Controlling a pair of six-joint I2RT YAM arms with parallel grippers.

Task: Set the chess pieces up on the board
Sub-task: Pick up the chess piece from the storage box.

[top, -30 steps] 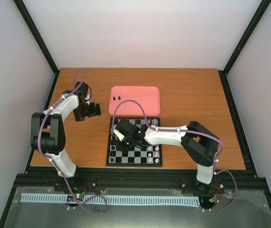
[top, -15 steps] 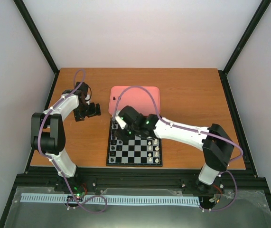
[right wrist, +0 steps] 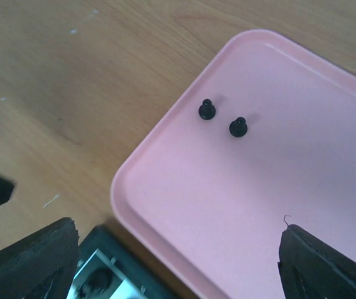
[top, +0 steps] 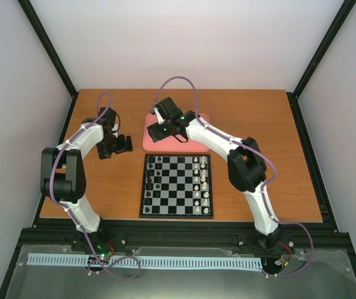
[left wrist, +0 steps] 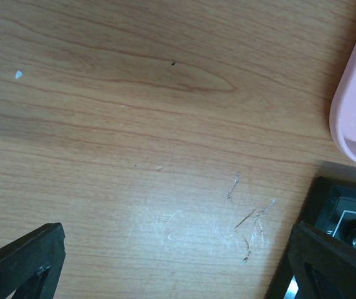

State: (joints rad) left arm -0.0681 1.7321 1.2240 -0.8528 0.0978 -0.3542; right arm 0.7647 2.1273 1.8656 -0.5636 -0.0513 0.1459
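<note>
Job: setting the black chess pieces (top: 149, 187) on the board (top: 178, 187) — close to finished, by my reckoning.
Done so far: black pieces fill the two left-hand columns of the board, in the middle of the overhead frame. White pieces (top: 205, 187) line the two right-hand columns. I can't count either side at this size.
Left to do: two black pawns (right wrist: 207, 110) stand upright on the pink tray (right wrist: 302, 174), side by side but not touching, in the upper middle of the right wrist frame. I judge they each need a square among the black ranks.
Right gripper (right wrist: 176, 227): over the tray's corner nearest the board, jaws wide, nothing between them. The pawns sit ahead of the fingers, not between them.
Left gripper (left wrist: 176, 227): jaws wide and empty over bare wood, left of the tray and board in the overhead frame. A tray edge and a board corner show at the right of its own view.
Surface: a brown wooden table (top: 259, 112), with fine pale scratches in the lower middle of the left wrist frame.
Room: plain pale walls (top: 184, 43) — black frame posts (top: 48, 47) slant in from both upper corners.
</note>
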